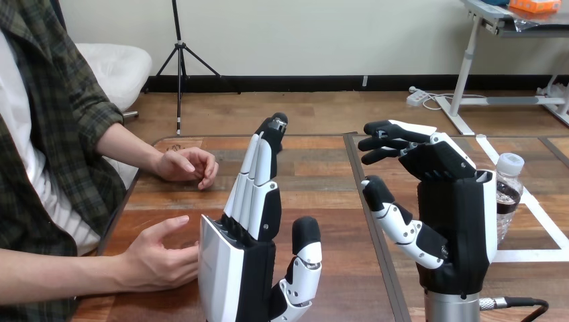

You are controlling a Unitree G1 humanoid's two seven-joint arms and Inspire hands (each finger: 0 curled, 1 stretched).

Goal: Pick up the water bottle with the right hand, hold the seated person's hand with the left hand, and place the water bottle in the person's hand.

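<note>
head view: water bottle [508,191] standing behind the right hand [451,215], at the right of the wooden table [322,194].
the bottle is standing upright, partly hidden by the right hand, and is showing a white cap and a clear wall with a dark label round it. it is probably handling as fairly light, thin-walled, smooth and yielding under a squeeze, so a wrap round the mid-body below the shoulder is looking safest. no legible writing is showing on it. the right hand is hovering with fingers half curled and thumb spread, grasping nothing. the left hand [245,228] is standing released, fingers straight, just beside the person's nearer hand [158,258]; whether they are touching cannot be told. the person's farther hand [186,165] is resting on the table.
</note>
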